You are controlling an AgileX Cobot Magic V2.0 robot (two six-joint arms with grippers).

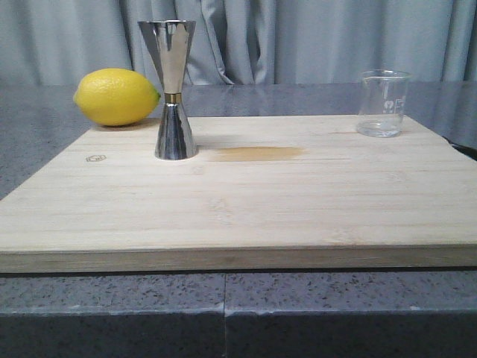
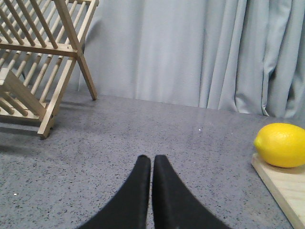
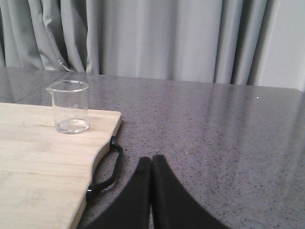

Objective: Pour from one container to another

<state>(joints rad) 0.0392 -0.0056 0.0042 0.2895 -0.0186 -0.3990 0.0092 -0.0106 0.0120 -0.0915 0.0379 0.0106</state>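
A small clear glass beaker (image 1: 383,103) with white marks stands upright at the far right of the wooden cutting board (image 1: 246,201); the right wrist view shows the beaker (image 3: 70,107) near the board's corner. The tall steel jigger (image 1: 174,89) with a gold waist band stands upright at the board's left back. My left gripper (image 2: 152,160) is shut and holds nothing, over grey counter left of the board. Right of the board, my right gripper (image 3: 152,160) is also shut with nothing in it, and the beaker is well beyond its tips. Neither gripper appears in the front view.
A yellow lemon (image 1: 116,96) rests at the board's back left corner, beside the jigger. A wooden dish rack (image 2: 38,62) stands on the counter far left. The board has a black handle (image 3: 107,169) on its right edge and a darker stain (image 1: 257,154) mid-board. Grey curtains hang behind.
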